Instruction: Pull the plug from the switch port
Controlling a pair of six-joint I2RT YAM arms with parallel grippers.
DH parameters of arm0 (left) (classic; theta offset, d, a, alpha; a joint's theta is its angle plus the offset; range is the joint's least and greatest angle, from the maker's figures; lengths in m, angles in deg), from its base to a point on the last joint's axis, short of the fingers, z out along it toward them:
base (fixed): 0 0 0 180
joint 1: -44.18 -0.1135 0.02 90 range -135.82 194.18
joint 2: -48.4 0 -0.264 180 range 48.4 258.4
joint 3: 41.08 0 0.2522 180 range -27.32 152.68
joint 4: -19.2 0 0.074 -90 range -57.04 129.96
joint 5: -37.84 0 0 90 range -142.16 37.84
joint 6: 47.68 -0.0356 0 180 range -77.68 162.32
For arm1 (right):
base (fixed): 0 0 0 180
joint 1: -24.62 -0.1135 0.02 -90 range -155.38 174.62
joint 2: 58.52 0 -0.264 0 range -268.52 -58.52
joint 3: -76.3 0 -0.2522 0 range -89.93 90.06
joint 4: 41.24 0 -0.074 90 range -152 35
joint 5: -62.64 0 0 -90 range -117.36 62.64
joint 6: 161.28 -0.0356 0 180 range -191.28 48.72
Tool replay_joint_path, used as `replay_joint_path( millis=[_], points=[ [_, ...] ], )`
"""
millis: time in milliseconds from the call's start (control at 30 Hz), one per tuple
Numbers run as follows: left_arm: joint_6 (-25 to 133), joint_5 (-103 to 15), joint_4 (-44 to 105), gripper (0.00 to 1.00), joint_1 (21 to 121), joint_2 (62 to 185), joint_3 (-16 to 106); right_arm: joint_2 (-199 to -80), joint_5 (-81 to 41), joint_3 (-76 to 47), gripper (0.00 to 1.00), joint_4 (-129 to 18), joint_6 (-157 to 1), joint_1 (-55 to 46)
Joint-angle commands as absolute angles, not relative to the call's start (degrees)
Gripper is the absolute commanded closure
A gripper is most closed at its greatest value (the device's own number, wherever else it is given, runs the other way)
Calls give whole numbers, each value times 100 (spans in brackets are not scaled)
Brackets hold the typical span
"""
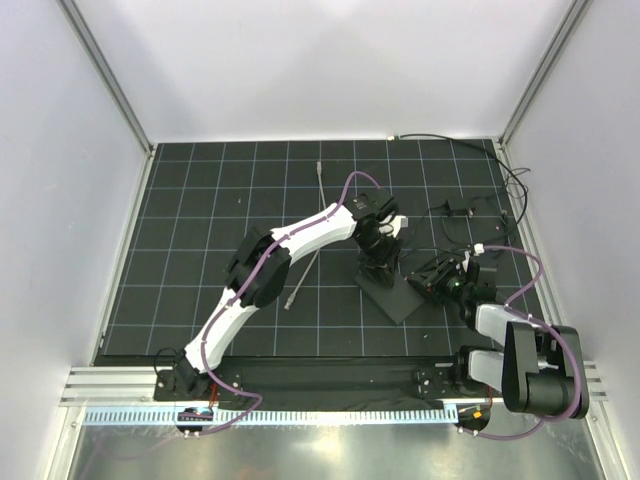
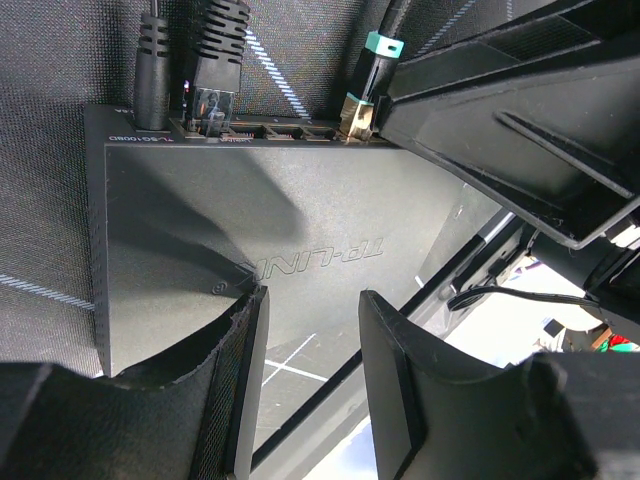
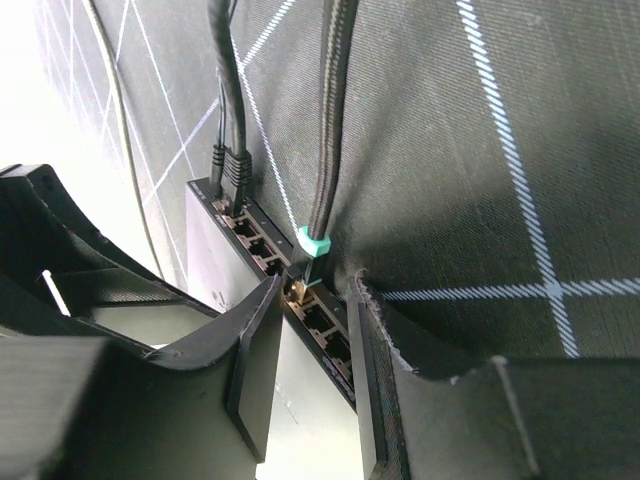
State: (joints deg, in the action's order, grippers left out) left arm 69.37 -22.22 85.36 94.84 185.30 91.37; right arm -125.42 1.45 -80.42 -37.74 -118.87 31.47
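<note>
The flat black switch [image 1: 392, 292] lies on the grid mat, marked TP-LINK in the left wrist view [image 2: 300, 200]. Its port row [image 3: 325, 330] faces my right gripper. A small dark plug with a teal band [image 3: 308, 262] ends a braided black cable, and its tip sits at a middle port; it also shows in the left wrist view [image 2: 362, 95]. My right gripper [image 3: 315, 288] is open, one finger on each side of that plug, not closed on it. My left gripper [image 2: 310, 300] is open over the switch's opposite edge.
Two more black plugs [image 2: 215, 70] sit in ports at the row's end. A thin grey cable with a silver tip [image 1: 303, 272] lies left of the switch. Loose black cables and a small adapter [image 1: 462, 210] lie at the back right. Grey walls enclose the mat.
</note>
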Motion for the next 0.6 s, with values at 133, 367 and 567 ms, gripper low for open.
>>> replay_joint_path(
  millis=[133, 367, 567],
  points=[
    [6965, -2131, 8569, 55, 9463, 18586, 9238, -13243, 436, -7965, 64, -3066, -11900, 3165],
    [6974, -2122, 8569, 55, 9454, 18586, 9238, -13156, 322, -8035, 66, -3162, -11909, 3165],
    [6983, -2157, 8561, 55, 9463, 18594, 9221, -13340, 392, -8000, 74, -3355, -11857, 3165]
  ],
)
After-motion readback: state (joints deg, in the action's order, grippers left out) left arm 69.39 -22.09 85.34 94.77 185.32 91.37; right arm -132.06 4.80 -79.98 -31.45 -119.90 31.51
